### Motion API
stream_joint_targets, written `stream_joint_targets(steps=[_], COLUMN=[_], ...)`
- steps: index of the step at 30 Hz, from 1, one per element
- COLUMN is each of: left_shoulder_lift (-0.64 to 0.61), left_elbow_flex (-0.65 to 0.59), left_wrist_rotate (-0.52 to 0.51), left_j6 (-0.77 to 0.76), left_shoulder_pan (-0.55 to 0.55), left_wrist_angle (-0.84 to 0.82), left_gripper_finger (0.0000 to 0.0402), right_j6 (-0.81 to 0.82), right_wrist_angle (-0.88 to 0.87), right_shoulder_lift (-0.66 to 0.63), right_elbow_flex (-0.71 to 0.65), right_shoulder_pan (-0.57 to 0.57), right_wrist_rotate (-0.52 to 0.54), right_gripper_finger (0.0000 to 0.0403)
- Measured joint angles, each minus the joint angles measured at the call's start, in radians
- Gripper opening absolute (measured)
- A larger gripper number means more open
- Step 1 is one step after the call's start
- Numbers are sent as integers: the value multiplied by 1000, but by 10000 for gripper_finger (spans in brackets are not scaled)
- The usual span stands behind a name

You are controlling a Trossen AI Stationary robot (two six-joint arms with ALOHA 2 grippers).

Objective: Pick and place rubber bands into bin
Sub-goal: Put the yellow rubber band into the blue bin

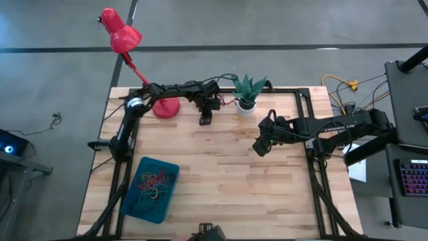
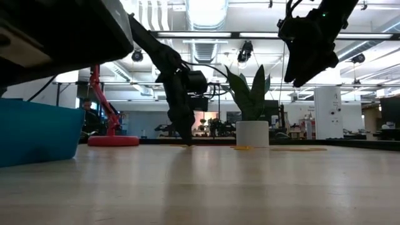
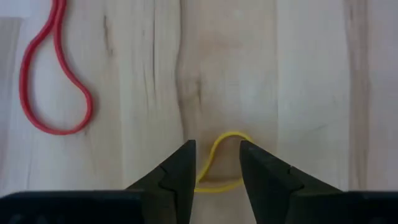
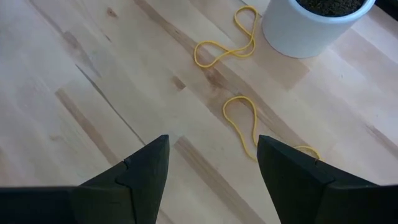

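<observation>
My left gripper (image 1: 205, 119) points down at the table's far middle, open, with its tips close to the wood. A yellow rubber band (image 3: 231, 134) lies flat there, its loop between my two fingers. A red rubber band (image 3: 62, 131) lies beside it. The teal bin (image 1: 134, 201) stands at the near left with several coloured rubber bands in it. My right gripper (image 1: 259, 146) hangs open above the table's middle right. Below it lie yellow rubber bands (image 4: 222, 55) near the white plant pot (image 4: 311, 28). My left gripper has one finger (image 3: 180, 171) on each side of the yellow rubber band's loop (image 3: 214, 152), coming from above. The band lies flat on the wood, and part of it runs behind the fingers. Whether the fingers touch it, I cannot tell.
The red lamp's base (image 1: 166, 107) stands just left of my left gripper, and the plant pot (image 1: 246, 106) just right of it. Black cables run along the far edge. Bare wood stretches between the bin and the table's middle.
</observation>
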Motion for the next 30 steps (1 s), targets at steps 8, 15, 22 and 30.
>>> stream_joint_targets(steps=[8, 15, 22, 30], left_shoulder_lift=[0, 1, 2, -2], left_elbow_flex=[0, -7, -4, -19], left_wrist_rotate=[-7, 1, -4, -32], left_j6=[-8, 3, 8, 34], left_shoulder_pan=[1, -2, -10, -23], left_wrist_angle=[-39, -97, -107, -98], left_gripper_finger=[108, 76, 5, 1], right_j6=[0, 0, 0, 0], right_wrist_angle=[1, 2, 2, 2], right_shoulder_lift=[0, 0, 0, 0], right_elbow_flex=[-3, -9, -10, -11], right_shoulder_pan=[0, 0, 0, 1], right_wrist_rotate=[0, 4, 11, 22], right_gripper_finger=[228, 228, 228, 228])
